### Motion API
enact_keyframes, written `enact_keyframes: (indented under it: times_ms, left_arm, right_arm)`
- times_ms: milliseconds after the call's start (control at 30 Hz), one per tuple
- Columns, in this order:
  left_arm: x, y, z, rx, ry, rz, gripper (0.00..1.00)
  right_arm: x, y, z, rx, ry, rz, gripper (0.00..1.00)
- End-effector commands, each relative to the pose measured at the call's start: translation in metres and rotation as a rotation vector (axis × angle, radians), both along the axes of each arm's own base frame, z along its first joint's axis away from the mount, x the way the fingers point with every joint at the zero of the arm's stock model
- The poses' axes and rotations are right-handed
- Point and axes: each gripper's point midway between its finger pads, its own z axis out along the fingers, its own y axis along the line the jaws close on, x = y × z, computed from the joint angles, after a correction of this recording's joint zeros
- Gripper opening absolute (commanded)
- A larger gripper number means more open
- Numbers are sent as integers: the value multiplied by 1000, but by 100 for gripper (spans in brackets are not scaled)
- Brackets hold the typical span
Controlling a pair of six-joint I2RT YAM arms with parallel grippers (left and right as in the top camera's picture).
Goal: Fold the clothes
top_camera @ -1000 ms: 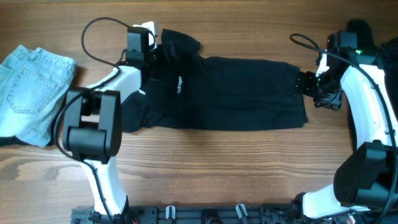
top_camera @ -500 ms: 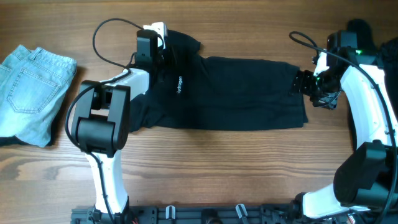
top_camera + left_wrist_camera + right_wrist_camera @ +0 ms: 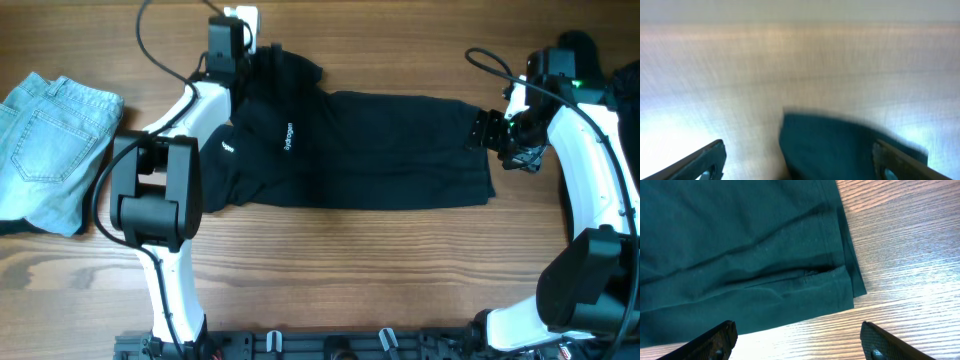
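Note:
A black short-sleeved shirt [image 3: 380, 150] with small white lettering lies spread across the wooden table, its hem to the right. My left gripper [image 3: 250, 62] is at the shirt's far left top corner. In the blurred left wrist view its fingers [image 3: 797, 149] are open, with dark fabric [image 3: 840, 150] between them. My right gripper [image 3: 492, 132] is at the shirt's right hem. In the right wrist view its fingers [image 3: 797, 330] are open over bare wood, just short of the hem [image 3: 790, 280].
Folded light blue jeans [image 3: 50, 150] lie at the table's far left, with a dark edge showing under them. The left arm's black cable [image 3: 165, 55] loops over the table at the back left. Bare wood runs along the front of the shirt.
My left gripper has shifted about the shirt's top left corner, first right, then back up and left. My right gripper has barely moved.

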Motion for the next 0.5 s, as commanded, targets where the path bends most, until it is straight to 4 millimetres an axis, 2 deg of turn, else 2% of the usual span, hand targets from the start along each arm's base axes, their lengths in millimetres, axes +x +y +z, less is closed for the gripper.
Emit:
enact_keyframes:
  times_ms: [0, 133, 333, 400, 467]
  left_arm:
    - [6, 7, -1, 109, -28, -19, 90]
    - [1, -4, -46, 157, 29, -71, 88]
    - [-7, -25, -78, 145, 74, -126, 74]
    - [-9, -29, -80, 147, 78, -134, 58]
    - [-7, -29, -76, 142, 68, -130, 11]
  right_arm:
    - [2, 0, 8, 7, -30, 6, 84]
    - [2, 0, 8, 7, -31, 5, 84]
    - [1, 1, 7, 8, -26, 4, 84]
    - [1, 1, 7, 8, -26, 4, 84]
    - [3, 0, 8, 7, -33, 3, 82]
